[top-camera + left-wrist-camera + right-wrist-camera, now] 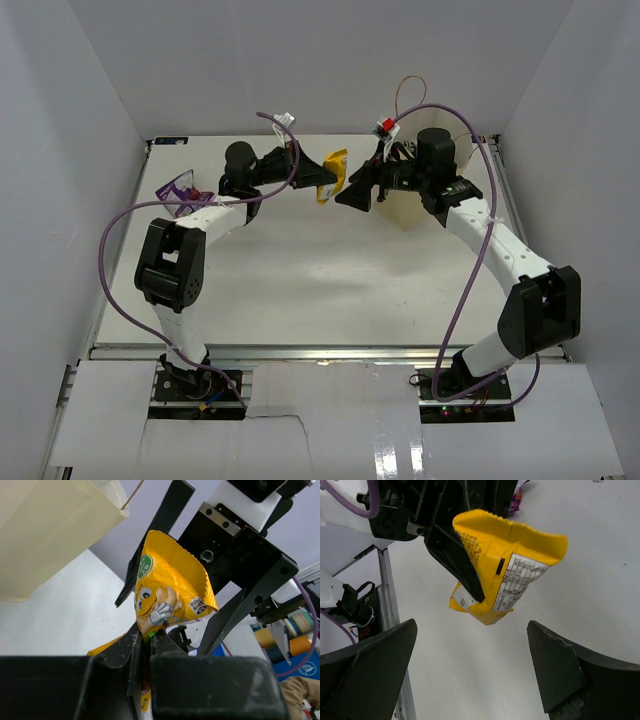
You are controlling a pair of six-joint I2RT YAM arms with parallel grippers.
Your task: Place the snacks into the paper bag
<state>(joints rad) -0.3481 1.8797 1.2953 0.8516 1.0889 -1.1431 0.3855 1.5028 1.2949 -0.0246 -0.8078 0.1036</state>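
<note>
A yellow snack packet [334, 174] hangs in the air above the back of the table, with my left gripper [320, 176] shut on its middle. In the left wrist view the packet [170, 587] rises from between the closed fingers [120, 650]. My right gripper [357, 190] faces it from the right, open, and its fingers [161, 532] flank the packet without touching. The right wrist view shows the packet [512, 577] ahead of the wide-open right gripper [470, 672]. The tan paper bag [412, 208] stands behind the right arm; its wall [47, 527] shows at the upper left.
Small purple packs [180, 191] lie at the far left of the table by the left arm, and one purple pack [516, 497] shows beyond the left gripper. White walls enclose the table on three sides. Purple cables loop over both arms.
</note>
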